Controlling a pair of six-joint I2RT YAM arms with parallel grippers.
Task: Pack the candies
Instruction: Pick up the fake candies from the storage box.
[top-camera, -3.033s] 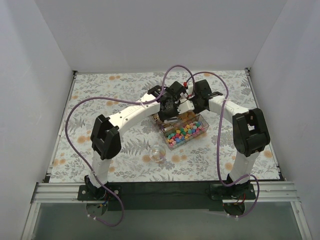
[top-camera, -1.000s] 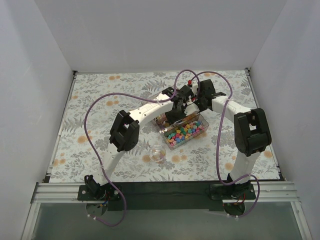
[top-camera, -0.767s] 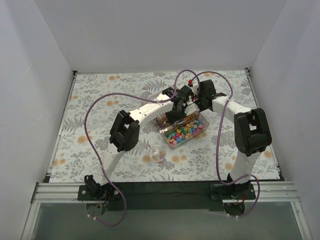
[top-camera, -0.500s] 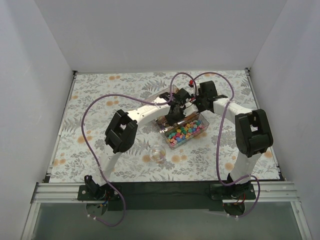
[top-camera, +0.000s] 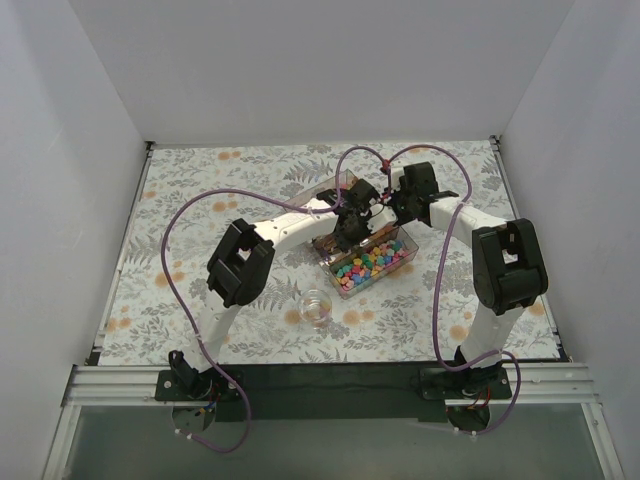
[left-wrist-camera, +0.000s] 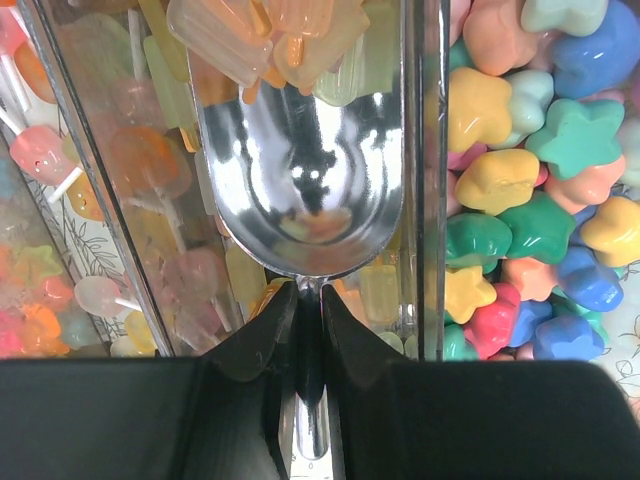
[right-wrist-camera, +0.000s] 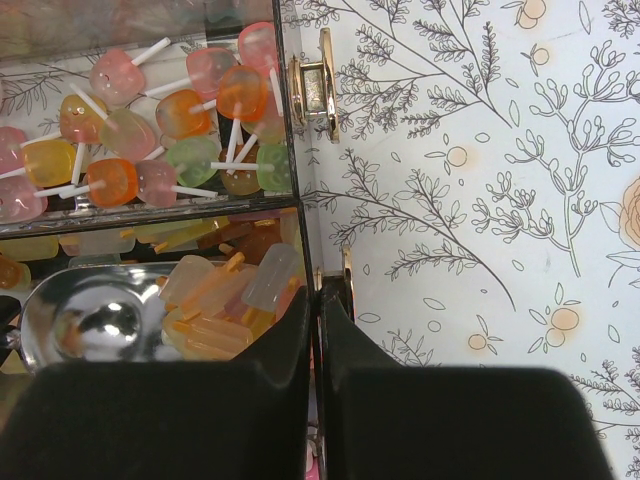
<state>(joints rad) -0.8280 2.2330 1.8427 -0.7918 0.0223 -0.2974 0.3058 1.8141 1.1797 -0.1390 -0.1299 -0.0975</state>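
Note:
A clear divided box (top-camera: 382, 279) holds the candies (top-camera: 366, 264): bright star-shaped ones (left-wrist-camera: 520, 190) in the near compartment, pale popsicle-shaped ones (right-wrist-camera: 225, 295) in the middle, lollipops (right-wrist-camera: 180, 120) at the far side. My left gripper (left-wrist-camera: 308, 290) is shut on the handle of a metal scoop (left-wrist-camera: 300, 190), whose bowl lies in the popsicle compartment with a few candies at its tip. In the top view the left gripper (top-camera: 348, 228) is over the box's back part. My right gripper (right-wrist-camera: 315, 295) is shut on the box's clear side wall, at the middle of the box's right side.
A small empty clear cup (top-camera: 316, 306) stands on the fern-print cloth in front of the box. A gold latch (right-wrist-camera: 325, 85) sits on the box's side. White walls close in the table on three sides.
The left arm's elbow swung right, then back left, while the scoop moved down into the box. The right gripper kept its hold on the box wall.

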